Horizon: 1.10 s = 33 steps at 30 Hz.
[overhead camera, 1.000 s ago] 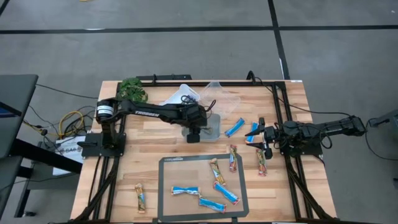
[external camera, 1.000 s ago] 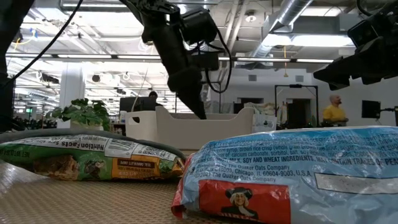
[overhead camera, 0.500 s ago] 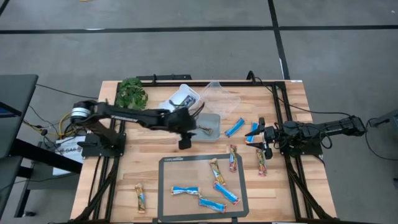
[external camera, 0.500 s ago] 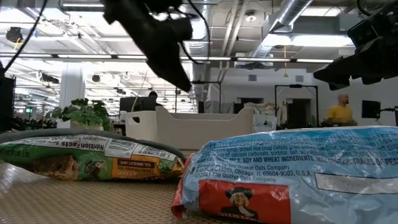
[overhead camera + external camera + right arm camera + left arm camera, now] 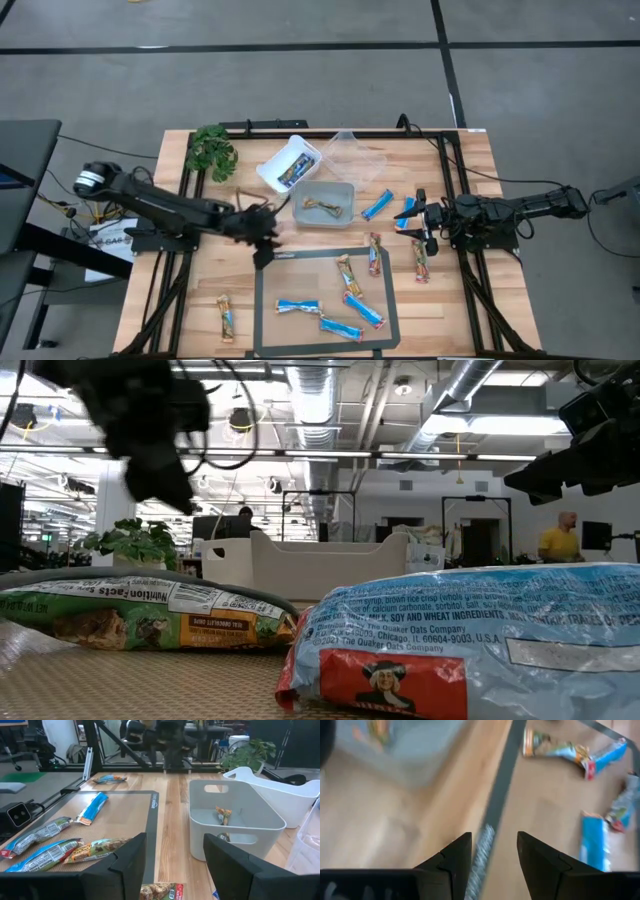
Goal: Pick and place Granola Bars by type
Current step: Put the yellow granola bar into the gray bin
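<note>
My left gripper [image 5: 263, 243] hovers open and empty over the far-left corner of the grey mat [image 5: 262, 300]; the left wrist view has its fingers [image 5: 492, 847] on either side of the mat's edge. My right gripper [image 5: 424, 226] waits open at the table's right side, beside two blue bars [image 5: 377, 205]. Blue bars [image 5: 298, 306] and a tan bar [image 5: 345, 270] lie flat on the mat. More tan bars [image 5: 420, 260] lie on the wood. One tan bar [image 5: 322, 206] lies in the grey tub [image 5: 345, 190], and blue ones in the white tub [image 5: 290, 163].
A clear tub [image 5: 357, 155] stands behind the grey one, and a small plant [image 5: 211, 150] sits at the far-left corner. A lone tan bar [image 5: 226, 317] lies near the near-left edge. Black frame rails run along both sides. People show in the room behind.
My left gripper has swung from above the grey tub toward the table's near-left, ending over the mat's far-left corner. A tan bar now shows lying in the grey tub. The right arm has kept still.
</note>
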Each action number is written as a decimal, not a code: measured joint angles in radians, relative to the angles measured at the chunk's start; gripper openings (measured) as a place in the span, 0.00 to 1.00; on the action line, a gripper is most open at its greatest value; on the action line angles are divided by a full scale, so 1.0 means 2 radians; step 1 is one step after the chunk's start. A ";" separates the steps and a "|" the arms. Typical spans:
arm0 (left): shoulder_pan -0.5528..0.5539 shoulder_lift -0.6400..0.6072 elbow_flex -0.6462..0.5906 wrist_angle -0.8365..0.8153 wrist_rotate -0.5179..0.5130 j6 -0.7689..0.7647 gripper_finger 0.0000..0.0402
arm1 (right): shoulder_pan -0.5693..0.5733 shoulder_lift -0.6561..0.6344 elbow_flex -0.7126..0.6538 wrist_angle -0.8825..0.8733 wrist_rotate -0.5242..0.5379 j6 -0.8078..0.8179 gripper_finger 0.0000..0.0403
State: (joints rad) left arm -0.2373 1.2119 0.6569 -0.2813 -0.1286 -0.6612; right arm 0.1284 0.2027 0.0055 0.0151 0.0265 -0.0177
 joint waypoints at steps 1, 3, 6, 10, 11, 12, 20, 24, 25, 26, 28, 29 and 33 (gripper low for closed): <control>-0.013 -0.007 -0.007 -0.003 -0.001 -0.027 0.38 | 0.000 0.000 0.000 0.000 0.000 0.000 0.47; -0.038 -0.020 -0.014 -0.018 -0.009 -0.079 0.38 | 0.000 0.000 0.000 0.000 0.000 0.000 0.47; -0.075 -0.026 -0.015 -0.052 -0.029 -0.150 0.38 | 0.000 0.000 0.000 0.000 0.000 0.000 0.47; -0.118 -0.027 -0.015 -0.082 -0.039 -0.235 0.38 | 0.000 0.000 0.000 0.000 0.000 0.000 0.47; -0.127 -0.027 -0.015 -0.089 -0.040 -0.255 0.38 | 0.000 0.000 0.000 0.000 0.000 0.000 0.47; -0.137 -0.027 -0.015 -0.094 -0.040 -0.272 0.38 | 0.000 0.000 0.000 0.000 0.000 0.000 0.47; -0.207 -0.011 -0.015 -0.111 -0.014 -0.365 0.38 | 0.000 0.000 0.000 0.000 0.000 0.000 0.47; -0.239 0.008 -0.013 -0.112 0.028 -0.418 0.38 | 0.000 0.000 0.000 0.000 0.000 0.000 0.47; -0.248 0.014 -0.010 -0.114 0.037 -0.433 0.38 | 0.000 0.000 0.000 0.000 0.000 0.000 0.47; -0.257 0.018 -0.006 -0.116 0.045 -0.452 0.38 | 0.000 0.000 0.000 0.000 0.000 0.000 0.47; -0.276 0.028 0.004 -0.116 0.061 -0.491 0.38 | 0.000 0.000 0.000 0.000 0.000 0.000 0.47; -0.285 0.033 0.012 -0.118 0.069 -0.506 0.38 | 0.000 0.000 0.000 0.000 0.000 0.000 0.47; -0.307 0.053 0.056 -0.152 0.075 -0.503 0.38 | 0.000 0.000 0.000 0.000 0.000 0.000 0.47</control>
State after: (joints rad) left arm -0.8516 1.3185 0.7679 -0.5850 0.0218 -1.6682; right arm 0.1284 0.2028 0.0054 0.0151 0.0265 -0.0177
